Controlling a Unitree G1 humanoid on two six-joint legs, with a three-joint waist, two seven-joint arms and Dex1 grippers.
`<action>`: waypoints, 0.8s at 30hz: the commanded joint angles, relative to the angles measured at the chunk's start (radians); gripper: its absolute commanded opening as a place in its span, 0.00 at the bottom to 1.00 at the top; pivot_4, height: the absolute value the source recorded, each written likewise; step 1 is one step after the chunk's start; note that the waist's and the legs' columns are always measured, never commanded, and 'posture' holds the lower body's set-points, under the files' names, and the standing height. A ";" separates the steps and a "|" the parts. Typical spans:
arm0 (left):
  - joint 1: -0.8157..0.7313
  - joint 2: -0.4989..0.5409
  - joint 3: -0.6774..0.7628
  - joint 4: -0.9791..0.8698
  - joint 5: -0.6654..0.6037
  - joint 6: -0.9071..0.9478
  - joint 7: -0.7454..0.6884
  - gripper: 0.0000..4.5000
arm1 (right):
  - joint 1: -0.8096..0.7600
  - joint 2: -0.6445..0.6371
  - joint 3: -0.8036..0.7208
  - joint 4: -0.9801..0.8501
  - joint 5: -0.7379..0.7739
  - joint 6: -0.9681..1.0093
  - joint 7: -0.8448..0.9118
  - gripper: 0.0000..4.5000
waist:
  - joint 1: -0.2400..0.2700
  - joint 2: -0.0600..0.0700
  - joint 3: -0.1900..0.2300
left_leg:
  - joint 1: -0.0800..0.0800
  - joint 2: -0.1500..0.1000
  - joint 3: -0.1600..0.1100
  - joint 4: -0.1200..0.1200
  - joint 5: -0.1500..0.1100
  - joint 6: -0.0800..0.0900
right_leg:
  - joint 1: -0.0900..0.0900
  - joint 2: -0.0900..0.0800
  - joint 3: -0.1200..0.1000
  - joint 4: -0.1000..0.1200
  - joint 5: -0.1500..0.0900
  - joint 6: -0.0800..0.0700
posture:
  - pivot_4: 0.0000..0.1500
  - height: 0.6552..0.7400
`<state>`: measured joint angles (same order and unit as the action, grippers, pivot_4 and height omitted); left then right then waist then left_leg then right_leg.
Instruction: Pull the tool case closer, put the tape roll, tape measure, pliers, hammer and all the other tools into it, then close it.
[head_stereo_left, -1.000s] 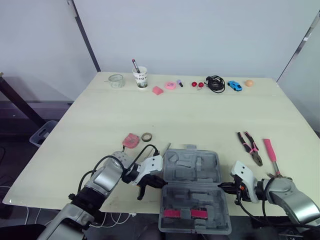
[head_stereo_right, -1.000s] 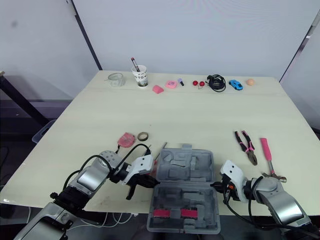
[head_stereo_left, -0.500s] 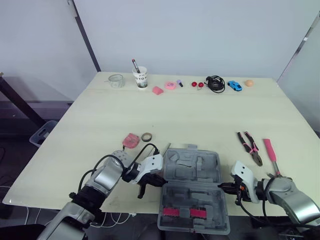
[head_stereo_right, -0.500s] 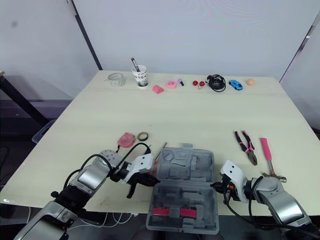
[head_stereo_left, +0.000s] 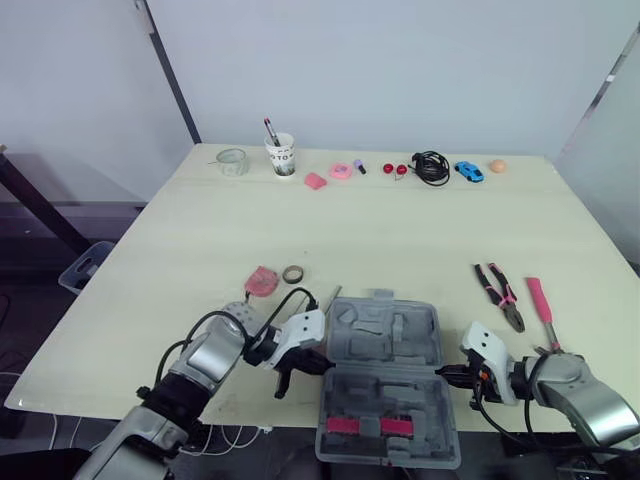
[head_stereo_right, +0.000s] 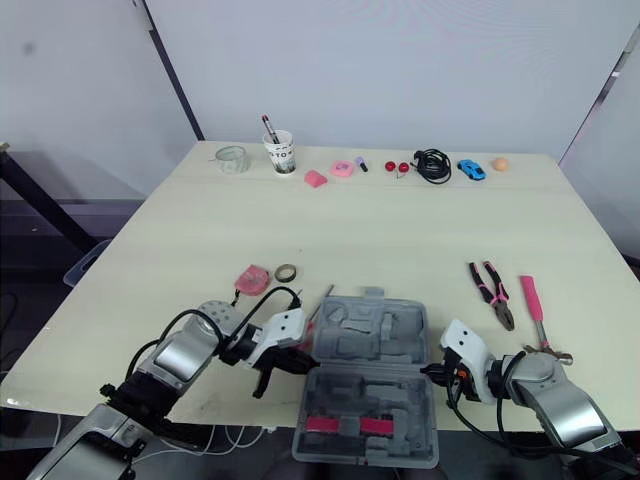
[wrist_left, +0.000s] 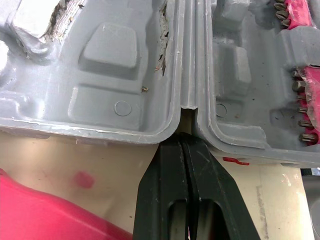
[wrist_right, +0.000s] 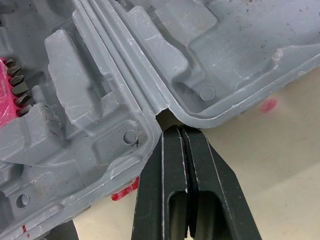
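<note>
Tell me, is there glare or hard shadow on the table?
Left eye view: soft, even light; the pale wooden table shows no glare, the open grey plastic tool case only a faint shadow. Left wrist view: a thin shadow under the case's rim, by the shut left gripper. Right wrist view: the same by the shut right gripper.

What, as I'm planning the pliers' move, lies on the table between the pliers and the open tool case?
Nothing visible: bare table separates the pliers from the tool case. The right gripper, shut, sits at the case's hinge end, nearer the robot than that path.
</note>
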<state>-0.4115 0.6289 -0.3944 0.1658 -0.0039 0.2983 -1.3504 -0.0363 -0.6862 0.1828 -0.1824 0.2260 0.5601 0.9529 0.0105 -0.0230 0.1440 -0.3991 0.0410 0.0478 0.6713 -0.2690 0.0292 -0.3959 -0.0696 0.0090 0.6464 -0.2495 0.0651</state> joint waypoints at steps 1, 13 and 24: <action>0.013 0.009 -0.012 -0.031 -0.007 0.004 -0.009 0.01 | -0.008 0.001 0.017 -0.003 -0.005 -0.015 0.004 0.00 | 0.000 0.000 0.000 | 0.000 0.000 0.000 0.000 0.000 0.000 | 0.000 0.000 0.000 0.000 0.000 0.000 | 1.00 1.00; 0.009 0.018 0.011 -0.012 -0.006 -0.012 0.012 0.01 | -0.011 0.004 -0.017 0.016 0.003 -0.028 -0.002 0.00 | -0.001 0.000 0.000 | 0.000 0.000 0.000 0.000 0.000 0.000 | 0.000 0.000 0.000 0.000 0.000 0.000 | 1.00 1.00; 0.013 0.047 0.047 -0.006 -0.026 -0.011 0.041 0.01 | 0.035 -0.049 -0.080 0.026 0.017 -0.056 0.000 0.00 | 0.001 0.000 0.000 | 0.000 0.000 0.000 0.000 0.000 0.000 | 0.000 0.000 0.000 0.000 0.000 0.000 | 1.00 1.00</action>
<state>-0.4054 0.6661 -0.3632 0.1683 -0.0213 0.2963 -1.3110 -0.0087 -0.7243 0.1366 -0.1404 0.2344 0.5189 0.9519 0.0117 -0.0232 0.1439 -0.3992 0.0411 0.0479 0.6713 -0.2690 0.0292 -0.3959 -0.0696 0.0090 0.6464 -0.2495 0.0650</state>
